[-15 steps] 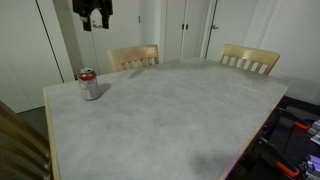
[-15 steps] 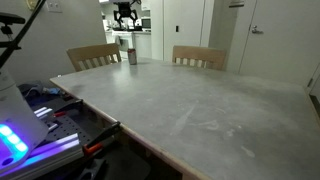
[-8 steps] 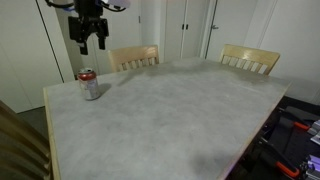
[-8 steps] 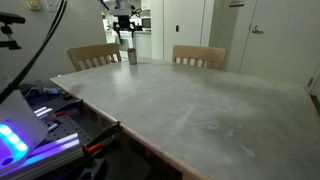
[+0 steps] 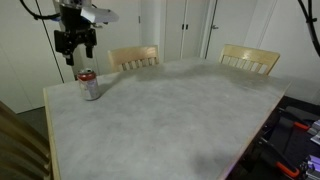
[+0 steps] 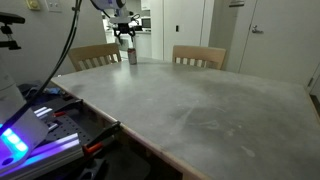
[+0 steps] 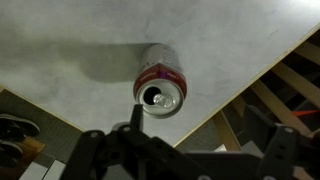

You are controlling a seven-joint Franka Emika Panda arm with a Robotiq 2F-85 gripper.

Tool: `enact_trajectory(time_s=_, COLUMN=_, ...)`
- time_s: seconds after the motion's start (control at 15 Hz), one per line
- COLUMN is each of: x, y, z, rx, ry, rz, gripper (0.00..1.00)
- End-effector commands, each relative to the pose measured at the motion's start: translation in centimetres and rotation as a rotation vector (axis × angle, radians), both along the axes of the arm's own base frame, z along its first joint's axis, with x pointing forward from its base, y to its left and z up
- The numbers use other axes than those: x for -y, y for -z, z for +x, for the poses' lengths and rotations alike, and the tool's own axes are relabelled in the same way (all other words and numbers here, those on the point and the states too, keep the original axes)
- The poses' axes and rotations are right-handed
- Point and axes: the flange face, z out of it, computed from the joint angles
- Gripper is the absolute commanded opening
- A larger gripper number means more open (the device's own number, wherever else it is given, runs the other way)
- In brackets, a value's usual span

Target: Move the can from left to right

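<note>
Drink can [image 5: 88, 85] stood upright near a table [image 5: 175, 115] corner; gripper [image 5: 77, 56] hovered above, jaws wide apart, empty.

Exterior view: high over the table [image 5: 170, 120], gripper [image 5: 76, 45] fairly near.
Exterior view: low along the tabletop, gripper [image 6: 125, 33] distant, seemingly against a doorway.
Wrist view: straight down, can [image 7: 160, 85] beneath gripper.
Shared: can, table corner.
</note>
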Motion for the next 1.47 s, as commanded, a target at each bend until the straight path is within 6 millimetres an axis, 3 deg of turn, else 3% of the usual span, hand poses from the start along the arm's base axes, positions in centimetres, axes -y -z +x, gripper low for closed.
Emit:
enact_trajectory(time_s=0.0, x=-0.6, y=0.8, z=1.2, rx=0.077, ry=0.005, rz=-0.023, gripper=1.0)
enact_trajectory(time_s=0.4, x=0.3, y=2.0, z=2.4, rx=0.113, ry=0.04, rz=-0.044, gripper=1.0)
enact_trajectory(time_s=0.67, x=0.4, y=3.6, z=2.3, rx=0.08, ry=0.058, rz=-0.037, gripper=1.0)
enact_trajectory(time_s=1.4, x=0.2, y=5.0, z=2.0, rx=0.045, ry=0.088, rz=-0.022, gripper=1.0)
